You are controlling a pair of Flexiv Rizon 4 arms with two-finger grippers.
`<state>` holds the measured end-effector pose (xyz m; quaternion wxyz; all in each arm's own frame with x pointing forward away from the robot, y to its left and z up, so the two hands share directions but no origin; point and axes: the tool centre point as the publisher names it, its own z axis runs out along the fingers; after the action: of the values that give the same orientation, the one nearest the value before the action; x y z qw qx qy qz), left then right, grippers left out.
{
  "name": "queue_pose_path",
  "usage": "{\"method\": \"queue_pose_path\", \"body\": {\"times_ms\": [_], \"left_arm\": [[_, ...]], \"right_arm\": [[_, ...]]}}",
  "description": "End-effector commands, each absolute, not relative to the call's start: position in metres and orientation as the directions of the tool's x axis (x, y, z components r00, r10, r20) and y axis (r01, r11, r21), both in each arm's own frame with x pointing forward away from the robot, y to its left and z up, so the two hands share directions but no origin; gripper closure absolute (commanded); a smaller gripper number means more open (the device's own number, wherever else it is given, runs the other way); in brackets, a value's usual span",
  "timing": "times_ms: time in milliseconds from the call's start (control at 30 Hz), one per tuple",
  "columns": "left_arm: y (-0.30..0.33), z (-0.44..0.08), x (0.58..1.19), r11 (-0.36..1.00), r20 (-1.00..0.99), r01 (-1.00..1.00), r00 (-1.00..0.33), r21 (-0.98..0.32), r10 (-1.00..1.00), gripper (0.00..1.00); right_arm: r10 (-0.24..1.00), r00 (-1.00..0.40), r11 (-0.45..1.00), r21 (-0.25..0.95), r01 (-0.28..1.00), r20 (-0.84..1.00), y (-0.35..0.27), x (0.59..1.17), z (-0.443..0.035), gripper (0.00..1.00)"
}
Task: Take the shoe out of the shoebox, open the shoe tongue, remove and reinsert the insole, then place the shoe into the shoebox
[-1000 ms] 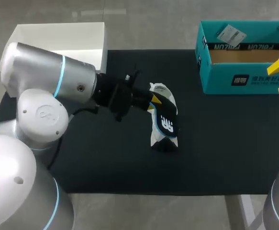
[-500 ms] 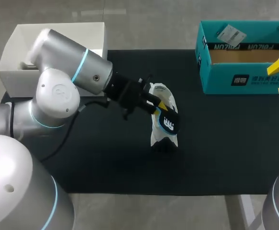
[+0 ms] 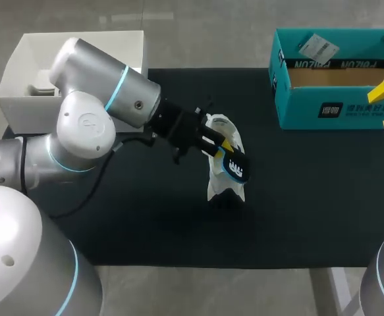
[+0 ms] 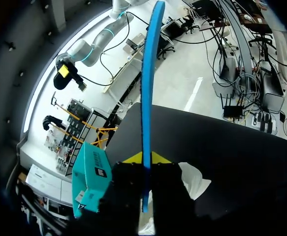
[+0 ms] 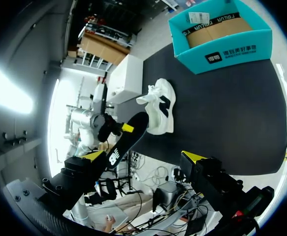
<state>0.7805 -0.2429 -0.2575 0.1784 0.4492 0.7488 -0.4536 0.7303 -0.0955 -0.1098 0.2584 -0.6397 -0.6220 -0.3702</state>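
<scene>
Teal shoebox (image 3: 336, 99) sits open at the far right corner of the black desk (image 3: 310, 197), nothing of the shoe in it. White shoe (image 3: 223, 178) w/ black trim is mid-desk, well apart from the box. My left gripper (image 3: 221, 146) is clamped on the insole (image 3: 236, 168), dark w/ a white logo on one face and a blue edge; in the left wrist view it runs thin and edge-on btwn my fingers. Insole is out of the shoe and held just beside and over it; can't tell if they touch. My right gripper (image 5: 144, 156) hangs at the desk's right edge by the shoebox, fingers apart, nothing btwn them. White bin (image 3: 27, 99) at far left corner.
</scene>
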Motion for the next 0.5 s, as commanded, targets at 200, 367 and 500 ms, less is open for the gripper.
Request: {"method": "queue_pose_path", "body": {"times_ms": [200, 367, 500], "left_arm": [[-0.248, -0.278, 0.777, 0.162, -0.699, 0.828, -0.544, -0.536, 0.464, 1.00], [-0.247, -0.294, 0.774, 0.159, -0.715, 0.828, -0.548, -0.538, 0.434, 1.00], [-0.245, -0.302, 0.773, 0.177, -0.697, 0.808, -0.578, -0.562, 0.424, 1.00]], "right_arm": [[0.606, -0.046, -0.094, 0.129, 0.987, 0.794, -0.096, 0.729, -0.110, 0.00], [0.606, -0.046, -0.094, 0.129, 0.987, 0.794, -0.096, 0.729, -0.110, 0.00], [0.606, -0.046, -0.094, 0.129, 0.987, 0.794, -0.096, 0.729, -0.110, 0.00]]}}
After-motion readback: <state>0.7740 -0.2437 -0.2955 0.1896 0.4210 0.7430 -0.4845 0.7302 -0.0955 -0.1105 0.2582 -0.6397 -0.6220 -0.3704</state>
